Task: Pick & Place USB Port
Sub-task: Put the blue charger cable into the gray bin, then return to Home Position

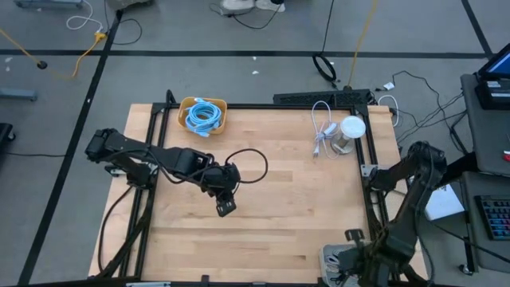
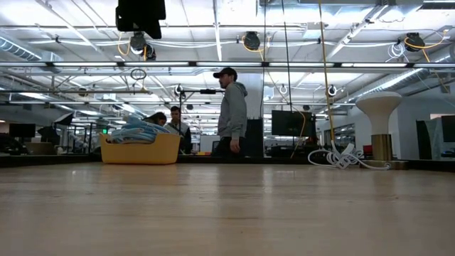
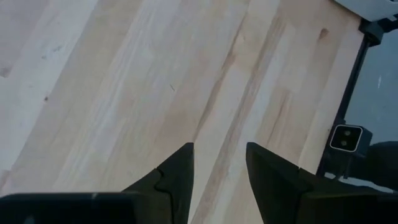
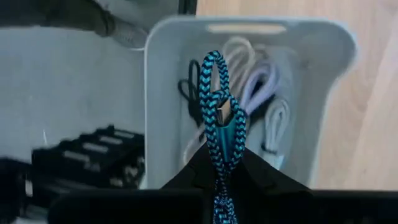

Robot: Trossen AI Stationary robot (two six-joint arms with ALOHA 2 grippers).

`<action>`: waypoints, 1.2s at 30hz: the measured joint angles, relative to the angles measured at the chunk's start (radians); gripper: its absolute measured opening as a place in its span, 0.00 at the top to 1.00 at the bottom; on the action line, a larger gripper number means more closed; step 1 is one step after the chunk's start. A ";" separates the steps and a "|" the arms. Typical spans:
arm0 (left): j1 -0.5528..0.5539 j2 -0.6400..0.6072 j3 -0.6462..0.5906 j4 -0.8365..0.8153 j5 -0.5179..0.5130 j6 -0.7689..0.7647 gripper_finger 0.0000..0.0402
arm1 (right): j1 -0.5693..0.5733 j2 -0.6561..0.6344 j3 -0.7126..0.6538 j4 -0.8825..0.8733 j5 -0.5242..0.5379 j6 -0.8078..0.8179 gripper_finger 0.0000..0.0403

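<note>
From the high view I find the left gripper (image 1: 225, 209) out over the middle of the wooden table (image 1: 303, 215), well above the bare boards. In its wrist view the two fingers (image 3: 177, 180) stand partly apart with only wood showing between them; I see nothing held.

The right gripper (image 4: 222, 155) sits at the table's near right corner, directly above a grey bin (image 4: 311, 93). Its jaws are closed on a teal-and-black braided USB cable (image 4: 219, 134), whose loop and metal plug stand up past the fingertips. The bin below holds black and white cables.

At the far left of the table I note a yellow basket (image 1: 204, 116) of blue cables; at the far right, a white cable (image 1: 323, 127) beside a white round-topped stand (image 1: 349, 132).

Beyond the table, a person in a grey hoodie (image 2: 232, 114) stands in the room.
</note>
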 joint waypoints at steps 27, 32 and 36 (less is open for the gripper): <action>-0.098 0.000 0.000 -0.014 -0.016 -0.043 0.63 | -0.003 0.185 -0.001 -0.041 0.094 0.056 0.94; -0.108 0.000 0.000 -0.014 -0.030 -0.052 0.63 | -0.014 0.184 -0.001 -0.070 0.081 0.063 0.81; -0.108 0.000 0.000 -0.014 -0.030 -0.052 0.63 | -0.012 0.184 -0.001 -0.069 0.056 0.066 0.67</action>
